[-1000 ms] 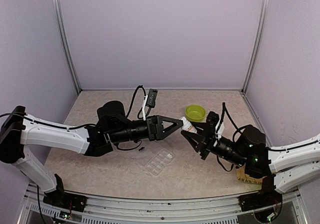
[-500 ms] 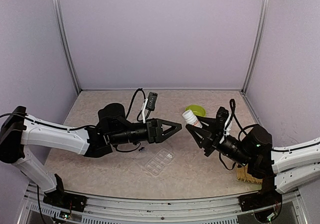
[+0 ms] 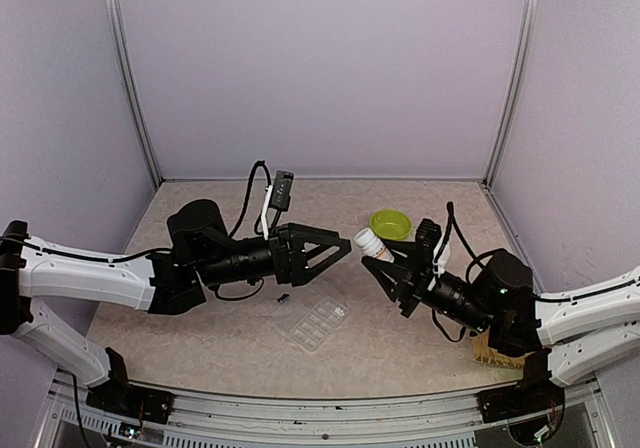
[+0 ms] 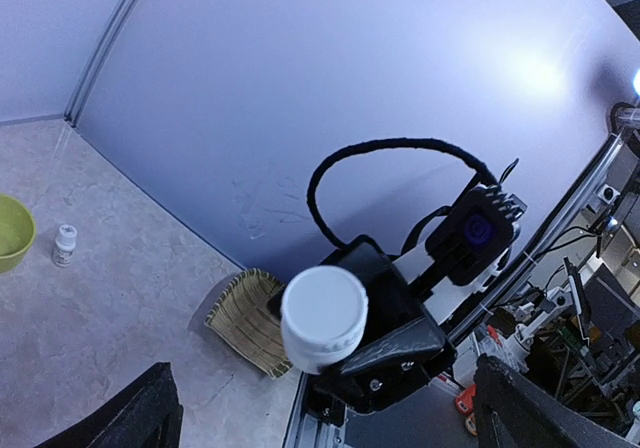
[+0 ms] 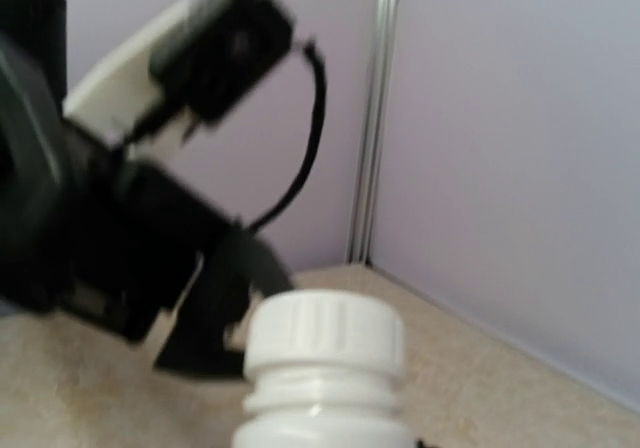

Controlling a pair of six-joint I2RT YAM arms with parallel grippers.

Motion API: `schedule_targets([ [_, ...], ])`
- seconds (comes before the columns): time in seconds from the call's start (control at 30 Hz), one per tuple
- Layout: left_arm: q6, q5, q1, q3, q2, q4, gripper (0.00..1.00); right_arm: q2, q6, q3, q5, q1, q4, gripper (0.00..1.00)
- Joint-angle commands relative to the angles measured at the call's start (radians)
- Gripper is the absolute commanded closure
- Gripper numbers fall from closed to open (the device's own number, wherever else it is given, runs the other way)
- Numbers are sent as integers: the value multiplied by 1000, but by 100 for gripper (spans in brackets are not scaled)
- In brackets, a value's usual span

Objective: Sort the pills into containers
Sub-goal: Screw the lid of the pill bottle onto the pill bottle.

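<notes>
Nearest me the clear pill box [image 3: 318,324] lies flat on the table [image 3: 400,353], below both grippers and well apart; I see no pills. Above, the right gripper [image 3: 383,259] clamps a capped white bottle [image 3: 369,243], the left gripper [image 3: 343,252] gaping at its cap [image 4: 322,303]. A crooked bite could knock it loose. Beyond sits the green bowl [image 3: 390,225].

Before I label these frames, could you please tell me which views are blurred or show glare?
Right wrist: the left arm behind is blurred, the white bottle slightly soft. Left wrist: sharp, bright glare patch on the wall. Top external: sharp, evenly lit.
</notes>
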Motion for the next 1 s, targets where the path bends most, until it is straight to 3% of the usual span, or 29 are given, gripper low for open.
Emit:
schedule_targets([
  [0.0,22,26,-5,-1,-10,28,1,36,30,43,-31,11,-11,100],
  [0.97,5,68,-26,22,29,91,1,182,72,125,-61,13,-71,100],
])
